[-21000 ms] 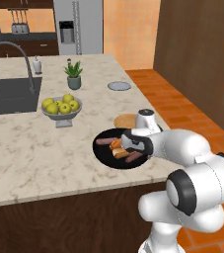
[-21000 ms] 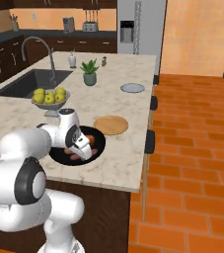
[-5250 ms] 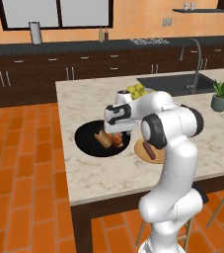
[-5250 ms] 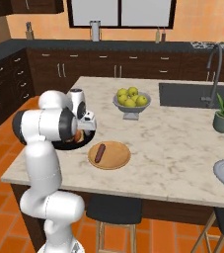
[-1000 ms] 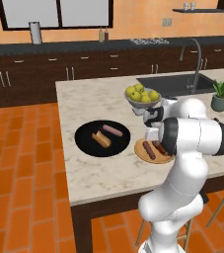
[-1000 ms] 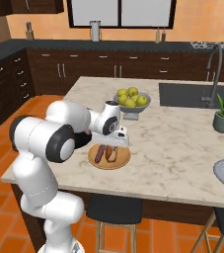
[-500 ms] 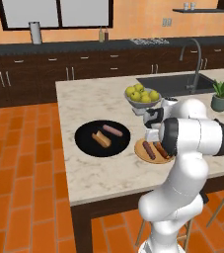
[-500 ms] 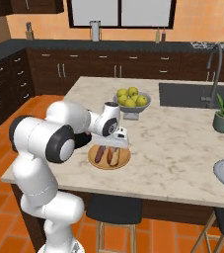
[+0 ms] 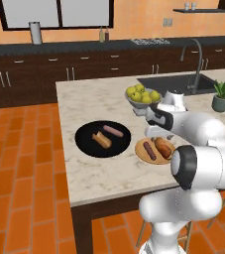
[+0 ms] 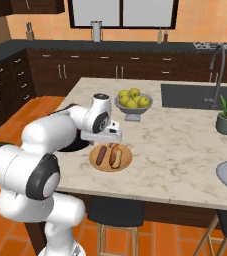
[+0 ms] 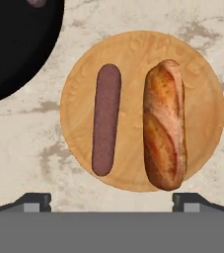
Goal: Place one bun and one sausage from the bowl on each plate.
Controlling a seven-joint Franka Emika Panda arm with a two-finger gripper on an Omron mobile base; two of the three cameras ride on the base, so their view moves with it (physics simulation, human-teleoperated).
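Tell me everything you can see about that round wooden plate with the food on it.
The wooden plate is a flat round disc, tan with an orange wood grain, lying level on the pale marble counter beside the black bowl, apart from it. On it lie a reddish-brown sausage and a golden bun, side by side, not touching. The gripper hovers over the plate's edge, jaws wide open and holding nothing. A grey fruit bowl stands behind it.
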